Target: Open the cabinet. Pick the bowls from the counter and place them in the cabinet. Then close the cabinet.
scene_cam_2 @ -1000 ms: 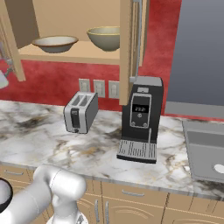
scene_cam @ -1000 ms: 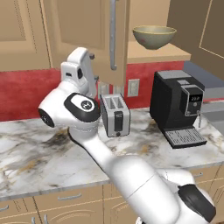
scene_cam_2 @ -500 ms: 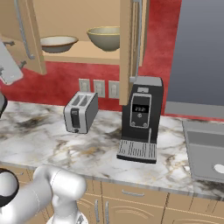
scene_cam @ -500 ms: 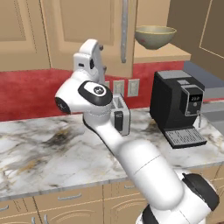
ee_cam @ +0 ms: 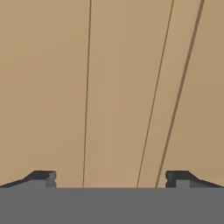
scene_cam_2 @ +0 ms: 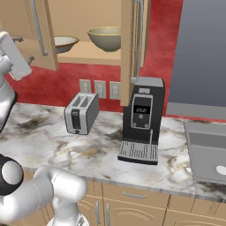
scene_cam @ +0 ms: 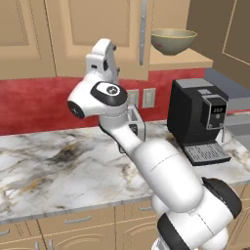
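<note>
Both doors of the cabinet (scene_cam_2: 106, 17) stand open. On its shelf sit the bowls: the shallow tan-rimmed one (scene_cam_2: 65, 43) and the deeper olive-yellow one (scene_cam_2: 106, 39), which is also the olive bowl (scene_cam: 173, 41) seen from the left. My gripper (scene_cam_2: 23, 50) is raised against the outer face of the left door (scene_cam_2: 43, 37); from the left, the gripper (scene_cam: 108, 49) sits beside that door's silver handle (scene_cam: 143, 29). In the hand view the gripper (ee_cam: 111, 178) is open, its fingertips (ee_cam: 43, 177) wide apart with only the tan door panel (ee_cam: 113, 87) close in front.
A silver toaster (scene_cam_2: 81, 113) and a black coffee machine (scene_cam_2: 141, 119) stand on the marble counter (scene_cam_2: 88, 154) below the cabinet. The open right door (scene_cam_2: 132, 48) hangs over the coffee machine. A sink (scene_cam_2: 207, 150) lies at the far right.
My hand has swung up and to the right onto the left door. That door has turned partway toward shut. The bowls have not moved.
</note>
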{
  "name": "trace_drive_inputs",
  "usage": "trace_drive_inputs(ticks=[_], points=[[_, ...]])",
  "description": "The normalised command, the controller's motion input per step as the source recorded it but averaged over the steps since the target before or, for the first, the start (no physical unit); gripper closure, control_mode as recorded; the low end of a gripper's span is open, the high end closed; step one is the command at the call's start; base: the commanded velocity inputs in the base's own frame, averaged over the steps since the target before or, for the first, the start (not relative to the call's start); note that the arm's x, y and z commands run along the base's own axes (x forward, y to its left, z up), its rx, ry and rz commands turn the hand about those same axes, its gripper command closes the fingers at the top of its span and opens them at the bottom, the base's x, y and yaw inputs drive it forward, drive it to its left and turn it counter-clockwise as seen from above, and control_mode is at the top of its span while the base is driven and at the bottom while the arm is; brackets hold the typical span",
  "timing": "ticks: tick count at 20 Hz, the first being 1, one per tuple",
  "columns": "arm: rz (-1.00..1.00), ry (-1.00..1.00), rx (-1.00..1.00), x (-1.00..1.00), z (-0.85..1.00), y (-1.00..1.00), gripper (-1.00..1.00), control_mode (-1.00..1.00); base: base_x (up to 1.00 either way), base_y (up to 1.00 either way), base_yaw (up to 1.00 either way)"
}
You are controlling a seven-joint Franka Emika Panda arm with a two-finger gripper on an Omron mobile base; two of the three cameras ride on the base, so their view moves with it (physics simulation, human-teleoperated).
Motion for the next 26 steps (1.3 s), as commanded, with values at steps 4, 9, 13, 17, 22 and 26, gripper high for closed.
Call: trace_drive_inputs(ticks=[4, 9, 13, 17, 22, 26], points=[[0.08, -0.06, 0.00, 0.50, 0.10, -0.13, -1.00, -1.00, 0.00, 0.00, 0.00], [0.09, -0.05, 0.00, 0.53, 0.11, -0.20, -1.00, -1.00, 0.00, 0.00, 0.00], [0.09, -0.05, 0.00, 0.39, 0.11, -0.19, -1.00, -1.00, 0.00, 0.00, 0.00], [0.08, -0.04, 0.00, 0.24, 0.10, -0.16, -1.00, -1.00, 0.00, 0.00, 0.00], [0.06, -0.02, 0.00, 0.14, 0.09, -0.12, -1.00, -1.00, 0.00, 0.00, 0.00], [0.02, 0.00, 0.00, -0.03, 0.02, -0.02, -1.00, -1.00, 0.00, 0.00, 0.00]])
